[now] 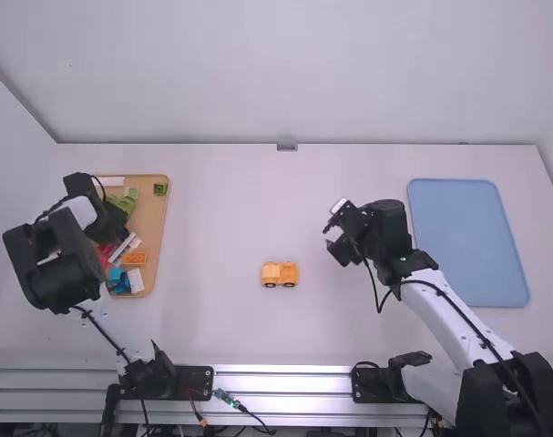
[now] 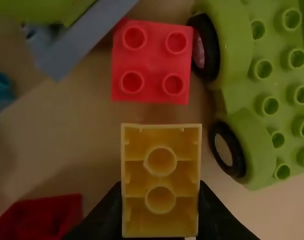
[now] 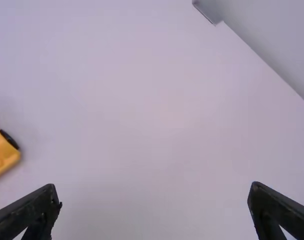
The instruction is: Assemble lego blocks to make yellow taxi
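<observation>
In the high view my left gripper is over the tray of blocks at the left, partly hidden by its own arm. The left wrist view has my left gripper shut on a yellow brick, whose hollow underside faces the camera. The orange-yellow wheeled vehicle piece rests on the table between the arms; part of this vehicle piece is at the left edge of the right wrist view. My right gripper is right of it, above the table. Nothing is between the widely spread fingers of my right gripper.
The wooden tray holds loose blocks, including an orange one and blue ones. Beside the held brick are a red brick, a green wheeled base and another red piece. A blue mat lies at the right.
</observation>
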Tool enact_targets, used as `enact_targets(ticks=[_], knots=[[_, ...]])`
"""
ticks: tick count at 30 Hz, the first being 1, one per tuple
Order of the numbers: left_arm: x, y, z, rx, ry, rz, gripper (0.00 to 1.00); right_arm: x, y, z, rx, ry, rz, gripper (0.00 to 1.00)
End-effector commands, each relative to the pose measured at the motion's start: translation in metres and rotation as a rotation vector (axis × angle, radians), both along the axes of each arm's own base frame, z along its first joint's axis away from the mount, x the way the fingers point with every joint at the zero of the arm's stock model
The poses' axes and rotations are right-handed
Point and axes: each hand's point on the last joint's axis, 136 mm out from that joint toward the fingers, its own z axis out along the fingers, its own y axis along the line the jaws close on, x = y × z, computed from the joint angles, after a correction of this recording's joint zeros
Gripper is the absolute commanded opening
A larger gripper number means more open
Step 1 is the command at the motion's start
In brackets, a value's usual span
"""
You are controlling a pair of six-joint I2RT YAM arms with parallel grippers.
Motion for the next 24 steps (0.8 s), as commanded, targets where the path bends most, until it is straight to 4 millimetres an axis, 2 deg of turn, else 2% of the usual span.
enact_targets(ticks=[1, 8, 13, 17, 22, 24], knots=[[0.012, 0.008, 0.014, 0.029, -0.023, -0.038, 0.02, -0.008, 0.014, 0.006, 0.06, 0.003, 0.073, 0.99], [0.019, 0.013, 0.034, 0.044, -0.024, -0.046, 0.02, -0.006, 0.026, 0.018, 0.128, -0.025, 0.108, 0.99], [0.018, 0.011, 0.035, 0.032, -0.015, -0.051, 0.02, -0.007, 0.026, 0.017, 0.128, -0.02, 0.107, 0.99], [0.035, -0.008, 0.043, -0.009, -0.086, -0.213, 0.02, -0.002, 0.027, 0.023, 0.175, -0.022, 0.07, 0.99], [0.041, -0.022, 0.071, -0.028, -0.178, -0.275, 0.02, 0.012, 0.03, 0.032, 0.276, -0.024, -0.007, 0.99], [0.041, -0.032, 0.087, -0.019, -0.23, -0.338, 0.02, 0.018, 0.032, 0.032, 0.315, -0.017, -0.034, 0.99]])
